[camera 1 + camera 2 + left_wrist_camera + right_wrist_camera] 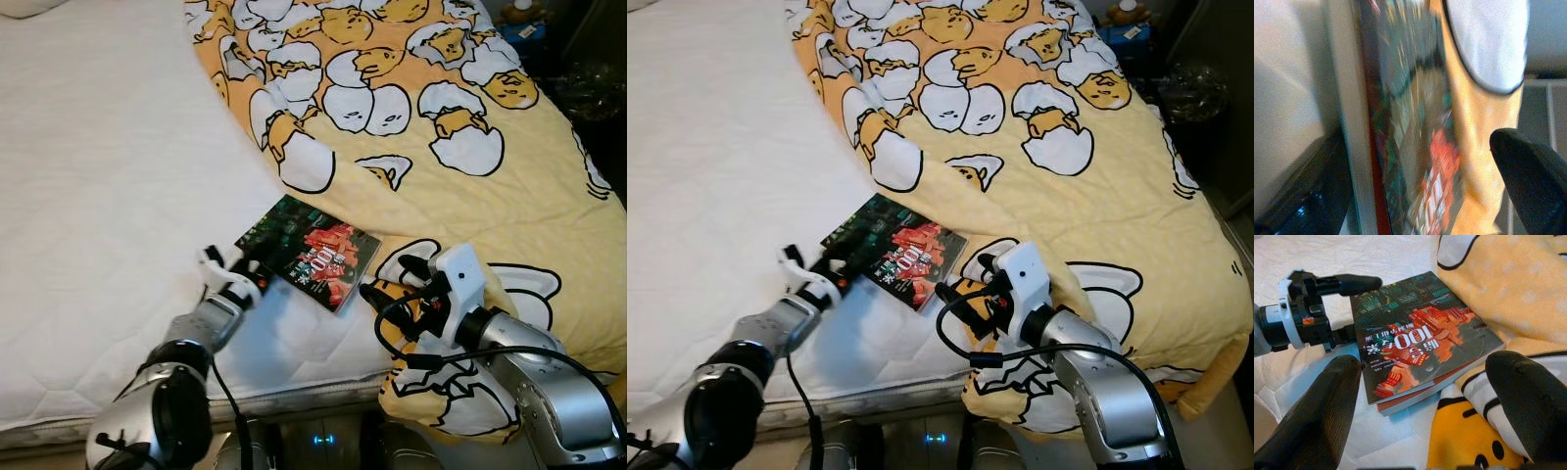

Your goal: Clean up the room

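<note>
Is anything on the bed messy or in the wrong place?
Yes. A book lies on the bare white mattress, and the yellow egg-print blanket is bunched to the right side, leaving the mattress uncovered.

A paperback book (309, 252) lies flat, cover up, on the white quilted mattress (88, 176), close to its near edge. The cover is dark green and black with a bright red-orange illustration and a large white "100" among other printed characters. The book sits at an angle to the mattress edge, one corner pointing toward that edge. Its far side touches the yellow blanket (470, 186) printed with white cracked-egg cartoon figures, which is rumpled across the mattress beside it. The book is closed, and the pale page edges and a red strip show along its near side.
</note>
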